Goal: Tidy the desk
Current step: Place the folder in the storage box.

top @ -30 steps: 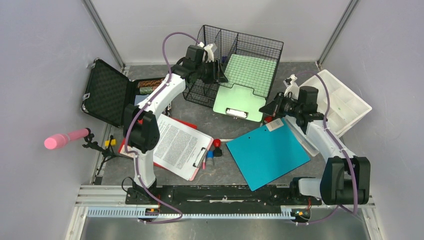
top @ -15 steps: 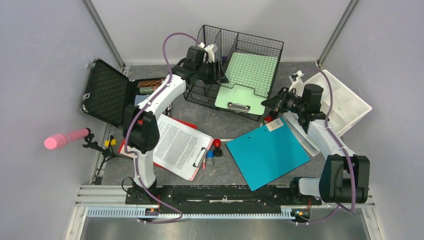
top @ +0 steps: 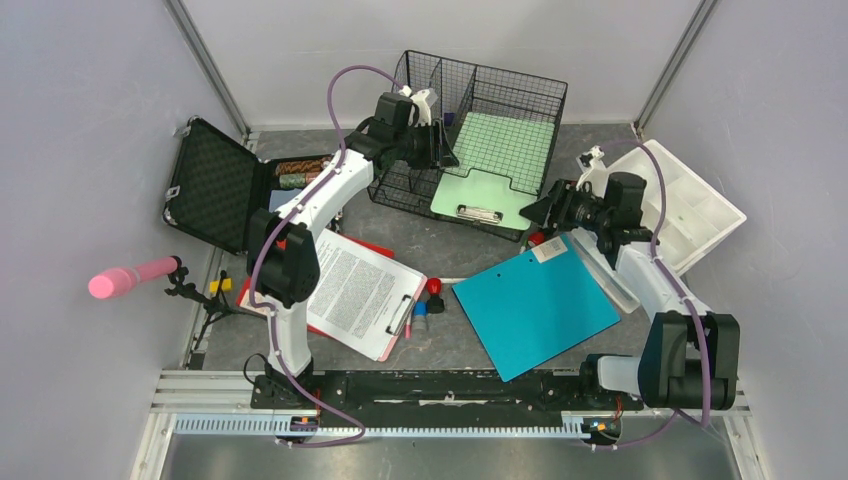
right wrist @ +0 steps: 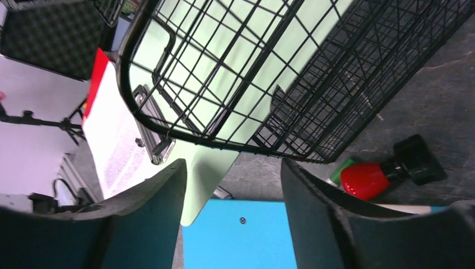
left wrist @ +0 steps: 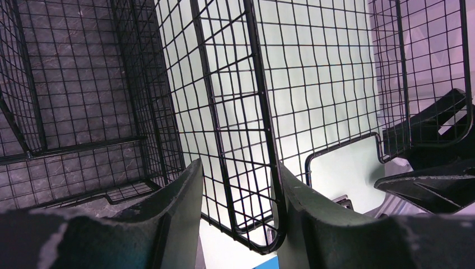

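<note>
**A:** What lies where?

**B:** A dark-grey, mottled, stone-look bench [top: 440, 250], walled in pale grey, carries everything. At its far side stands a black wire-mesh basket [top: 553, 125]. A pale green plastic clipboard [top: 480, 195] lies flat in the basket's wide tray. Its clip end pokes out through the low front notch, over the bench.

**A:** And the arms?

**B:** The left fingers [left wrist: 168, 213] stand about half apart, one on each side of a wire wall of the basket. I cannot tell whether they pinch it; my guess is that they steady the basket. The right fingers [right wrist: 151, 213] are spread wide with the board's corner loose between them, just in front of the clip end. The board therefore rests on its own.

**A:** Why put it there?

**B:** Probably to file loose boards. A teal clipboard [top: 535, 305] and a red clipboard bearing a printed sheet [top: 355, 290] lie on the bench nearer the arm bases, not yet filed.

**A:** What does each view add?

**B:** Only the top view gives the whole layout. The left wrist view alone shows the wire wall between those fingers, which the arm hides from above. The right wrist view shows the board's corner in the gap clearly. It also shows a small red bulb-shaped thing with a black cap [right wrist: 381, 171] beside the basket's corner.
</note>
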